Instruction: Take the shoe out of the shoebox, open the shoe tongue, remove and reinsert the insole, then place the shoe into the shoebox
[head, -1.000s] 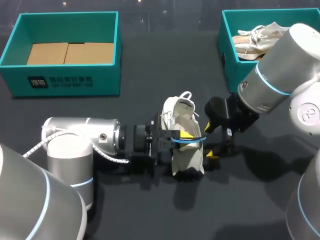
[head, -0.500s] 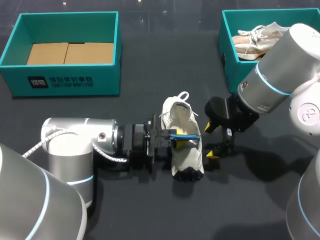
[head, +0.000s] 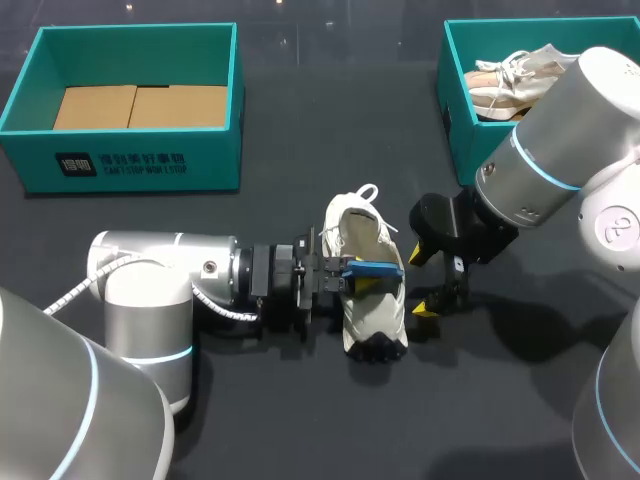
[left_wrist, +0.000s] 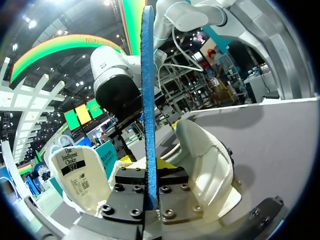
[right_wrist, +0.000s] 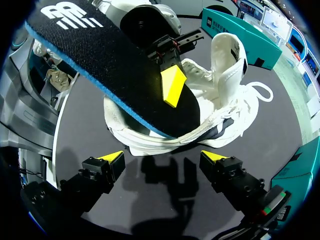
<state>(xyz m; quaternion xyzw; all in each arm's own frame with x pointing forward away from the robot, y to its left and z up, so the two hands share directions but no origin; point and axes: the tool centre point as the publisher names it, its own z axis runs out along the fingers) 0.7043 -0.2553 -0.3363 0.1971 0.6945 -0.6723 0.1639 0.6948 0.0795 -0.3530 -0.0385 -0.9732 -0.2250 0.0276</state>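
Observed: the white shoe (head: 372, 305) sits on the dark table (head: 300, 410) near its middle, between my two grippers, with its tongue (right_wrist: 227, 55) pulled up and open.

The left gripper (head: 358, 272) comes in from the left side. Its fingers are clamped on the insole (head: 374, 268), which has a blue edge and a black face. The left wrist view shows it gripped edge-on between the two pads. The insole stands upright over the shoe's opening; I cannot tell whether it touches the shoe.

The right gripper (head: 421, 284) hangs just beside the shoe on the right, fingers apart, holding nothing.

The left shoebox (head: 130, 30) holds cardboard. The right shoebox (head: 452, 95) holds a second shoe (head: 510, 80).
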